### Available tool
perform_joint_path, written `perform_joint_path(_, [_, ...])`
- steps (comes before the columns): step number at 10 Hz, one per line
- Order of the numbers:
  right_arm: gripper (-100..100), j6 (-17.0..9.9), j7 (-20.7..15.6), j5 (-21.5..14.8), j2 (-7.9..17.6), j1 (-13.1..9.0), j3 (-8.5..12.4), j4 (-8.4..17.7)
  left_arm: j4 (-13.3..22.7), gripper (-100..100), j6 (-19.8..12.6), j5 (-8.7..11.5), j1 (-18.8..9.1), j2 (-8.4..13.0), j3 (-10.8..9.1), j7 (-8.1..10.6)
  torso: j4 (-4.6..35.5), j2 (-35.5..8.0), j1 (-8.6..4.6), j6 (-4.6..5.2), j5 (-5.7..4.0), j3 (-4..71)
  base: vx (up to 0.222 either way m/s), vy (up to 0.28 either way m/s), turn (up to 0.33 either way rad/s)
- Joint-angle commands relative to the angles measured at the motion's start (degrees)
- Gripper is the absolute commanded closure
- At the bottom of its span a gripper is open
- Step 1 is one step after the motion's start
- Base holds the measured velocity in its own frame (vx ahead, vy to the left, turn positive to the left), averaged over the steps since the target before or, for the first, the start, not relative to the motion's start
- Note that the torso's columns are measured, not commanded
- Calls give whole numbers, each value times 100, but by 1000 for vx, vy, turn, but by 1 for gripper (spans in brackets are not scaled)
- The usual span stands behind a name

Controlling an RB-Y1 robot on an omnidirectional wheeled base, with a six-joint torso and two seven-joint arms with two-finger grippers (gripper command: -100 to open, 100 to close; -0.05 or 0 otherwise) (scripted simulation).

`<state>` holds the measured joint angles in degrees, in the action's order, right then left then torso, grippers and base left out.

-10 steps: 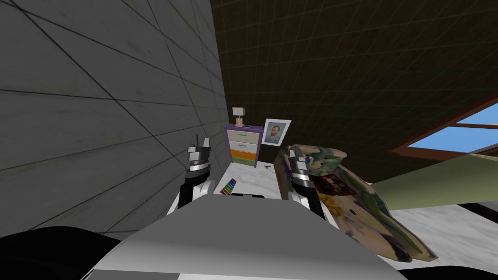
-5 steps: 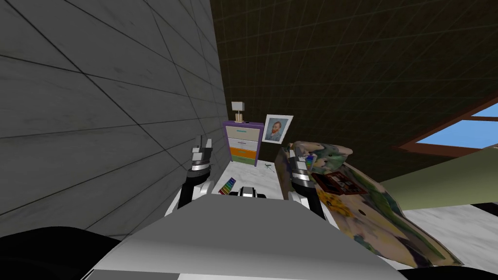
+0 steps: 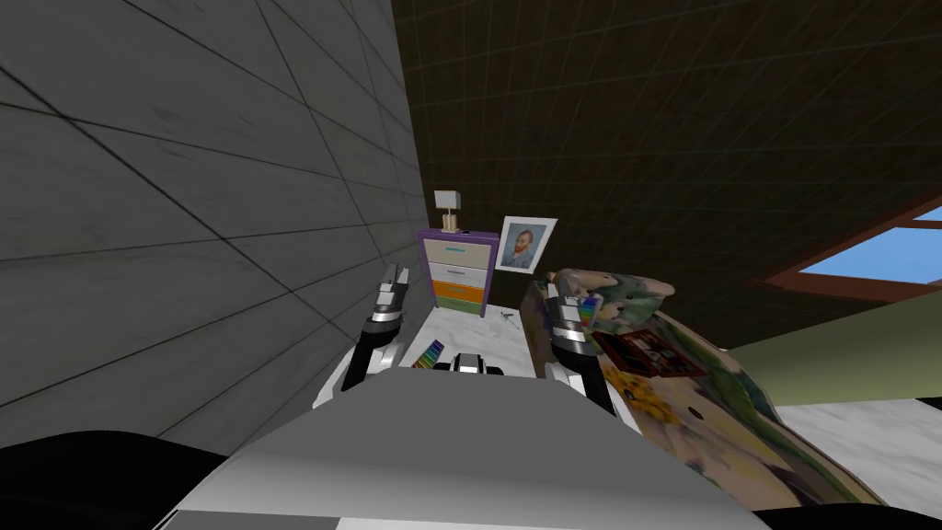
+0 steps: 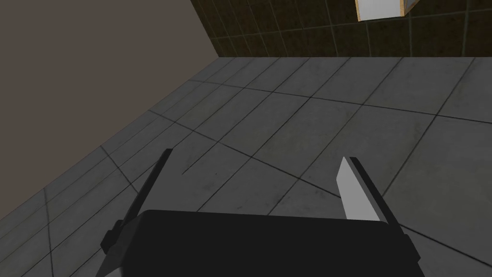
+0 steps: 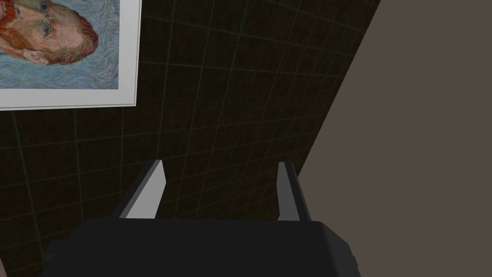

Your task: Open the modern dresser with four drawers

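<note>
— Purple frame, four drawer fronts in cream, white, orange and green: is that the dresser (image 3: 458, 272) in the head view?
— Yes. It stands in the corner, its back to the dark wall (image 3: 644, 138) and its side by the grey tiled wall (image 3: 184, 230), with every drawer flush. A lamp (image 3: 448, 208) sits on top, and a portrait (image 3: 524, 245) hangs just to its right.
— Room to reach it?
— A strip of pale floor (image 3: 483, 327) runs to it between the tiled wall and the patterned bed (image 3: 699, 396). A rainbow-striped toy (image 3: 430, 352) lies on that strip near the left arm. The left gripper (image 3: 396, 274) and right gripper (image 3: 557, 291) are well short of the dresser, the right one by the bed's edge.
— And the left wrist view?
— Its fingers (image 4: 355, 187) stand wide apart, facing the tiled wall.
— The right wrist view?
— Those fingers (image 5: 146, 192) are parted too, and the portrait is close: a red-bearded face on blue swirls.
</note>
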<state>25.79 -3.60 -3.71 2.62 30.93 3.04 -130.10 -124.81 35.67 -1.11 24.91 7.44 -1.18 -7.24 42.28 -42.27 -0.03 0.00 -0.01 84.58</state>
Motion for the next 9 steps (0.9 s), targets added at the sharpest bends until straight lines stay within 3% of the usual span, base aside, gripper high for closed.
perform_joint_path(1, [0, 0, 0, 0, 0, 0, 0, 0, 493, -100, 143, -103, -123, 124, 4, -5, 0, -1, 4, 0, 1, -1, 104, -11, -14])
perform_joint_path(9, [0, 0, 0, 0, 0, -1, 0, 0, 1669, -100, 489, -306, -465, 213, -52, 18, 1, -4, 2, -1, 0, -2, 84, -15, -9])
